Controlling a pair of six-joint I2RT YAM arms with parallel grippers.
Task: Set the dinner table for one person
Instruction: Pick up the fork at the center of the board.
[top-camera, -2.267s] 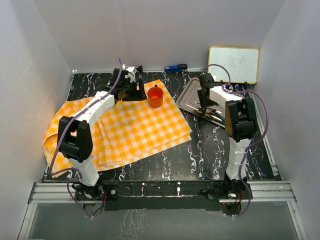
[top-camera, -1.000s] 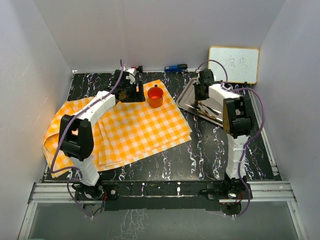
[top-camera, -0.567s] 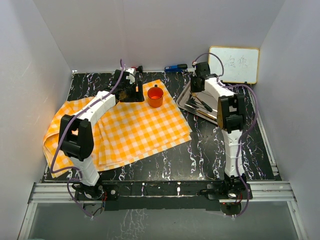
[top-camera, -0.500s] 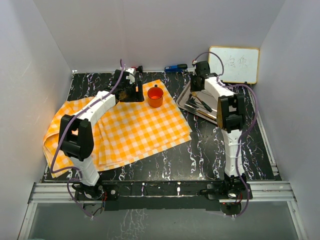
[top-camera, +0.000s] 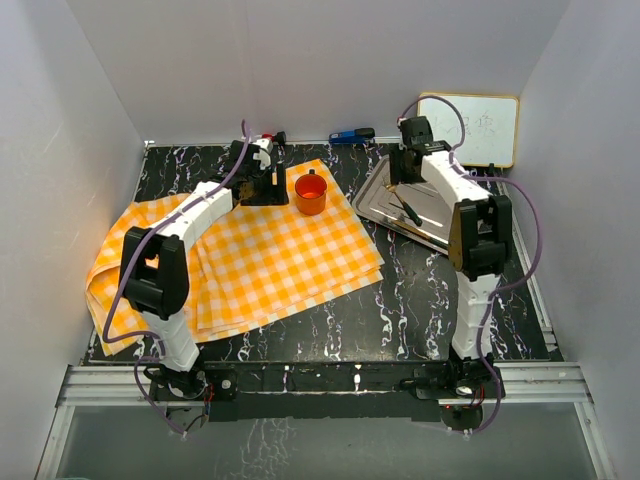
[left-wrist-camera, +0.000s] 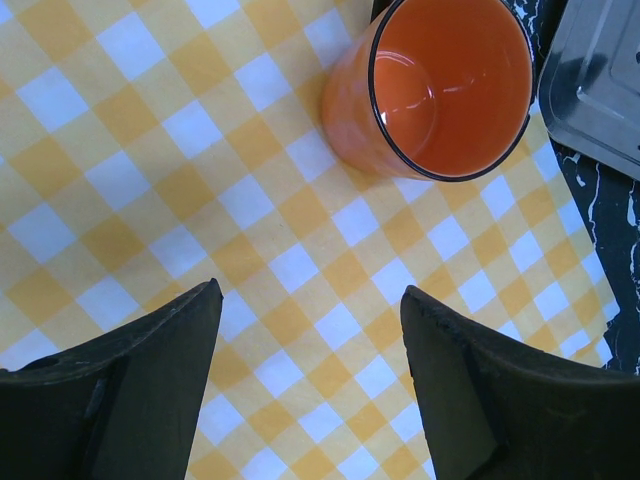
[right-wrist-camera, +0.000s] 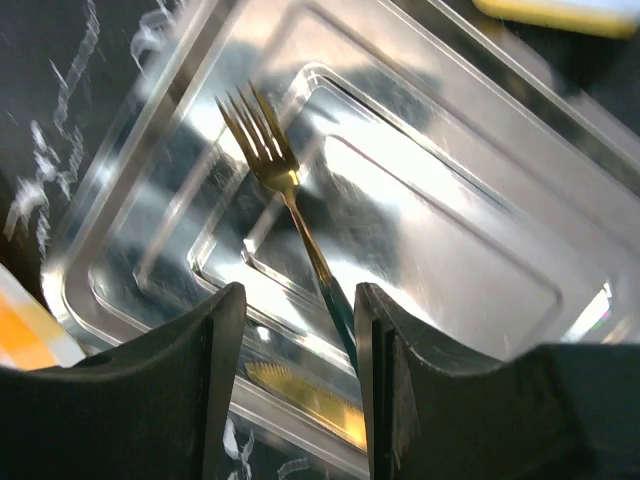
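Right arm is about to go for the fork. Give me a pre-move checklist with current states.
1. Right gripper jaws apart: ok.
2. Fork lying flat in the steel tray, with its handle running between the fingers: ok.
3. Fingers low enough to close on the handle: cannot tell.
4. Left gripper open, empty and beside the orange cup, not touching it: ok.
5. Cup upright on the checked cloth: ok.
6. Strip of dinner table between tray and cloth free of objects: ok.
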